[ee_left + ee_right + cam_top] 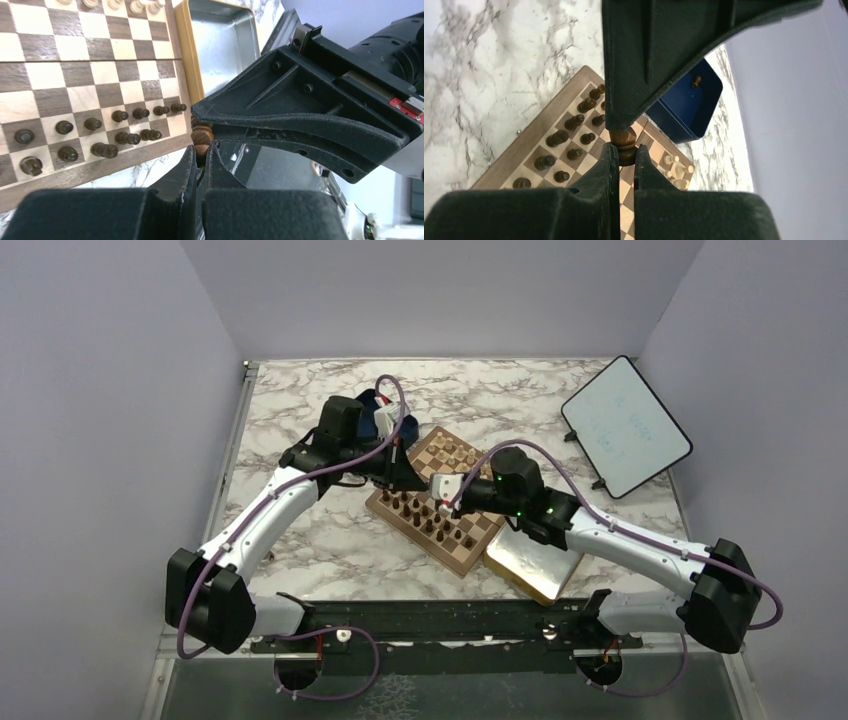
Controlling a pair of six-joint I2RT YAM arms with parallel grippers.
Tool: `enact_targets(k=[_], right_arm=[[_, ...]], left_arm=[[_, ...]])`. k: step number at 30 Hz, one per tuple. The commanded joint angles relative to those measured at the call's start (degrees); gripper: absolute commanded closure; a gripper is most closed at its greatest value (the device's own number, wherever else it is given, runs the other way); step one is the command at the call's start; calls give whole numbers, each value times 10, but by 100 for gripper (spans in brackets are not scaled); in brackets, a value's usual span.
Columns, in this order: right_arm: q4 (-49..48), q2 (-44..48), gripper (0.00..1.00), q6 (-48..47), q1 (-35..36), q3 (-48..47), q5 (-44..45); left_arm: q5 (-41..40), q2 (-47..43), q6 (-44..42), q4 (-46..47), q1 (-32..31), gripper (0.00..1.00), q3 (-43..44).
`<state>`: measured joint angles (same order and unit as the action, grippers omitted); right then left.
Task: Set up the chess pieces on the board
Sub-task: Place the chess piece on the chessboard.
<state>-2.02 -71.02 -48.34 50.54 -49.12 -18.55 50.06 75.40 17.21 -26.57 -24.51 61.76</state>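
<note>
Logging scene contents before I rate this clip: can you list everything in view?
table: one, white-grey marble, under everything
board: one, tan and dark brown checks, table centre
dark chess pieces: at least twelve, dark brown, two rows along one board edge
held chess piece: one, dark brown, pinched by both end effectors
spare piece: one, dark brown, inside the blue box
pale pieces: several, beige, opposite board side
blue box: one, dark blue, beyond the board
tray: one, silver, gold rim, beside the board
whiteboard: one, white, far right
left end effector: black, shut on held chess piece
right end effector: black, shut on held chess piece
arms: two, white and black
</note>
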Motion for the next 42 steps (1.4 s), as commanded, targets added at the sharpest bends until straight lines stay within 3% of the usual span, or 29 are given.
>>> enact_targets(k=[1,10,23,25,30,33,37,42], right_arm=[[-102,0,99,173,7,27,52],[-196,18,99,309,7,87,79],[-225,0,99,384,7,105,55],[-226,2,94,392,7,107,55],[-187,36,62,371,7,117,3],[-200,84,50,391,7,166,-11],[-166,166,39,467,7,197,55],[-1,211,35,657,7,148,267]], left_arm=[[-47,-40,12,75,-4,100,18],[-108,-59,-6,97,-4,100,-16],[-131,-85,16,145,-4,100,-44],[-120,-82,14,136,-4,100,-41],[-117,-78,1,76,-4,100,-11],[-117,-75,-16,32,-5,100,9],[-141,-81,-32,-5,-6,100,13],[-195,-73,-51,-55,-20,100,21]])
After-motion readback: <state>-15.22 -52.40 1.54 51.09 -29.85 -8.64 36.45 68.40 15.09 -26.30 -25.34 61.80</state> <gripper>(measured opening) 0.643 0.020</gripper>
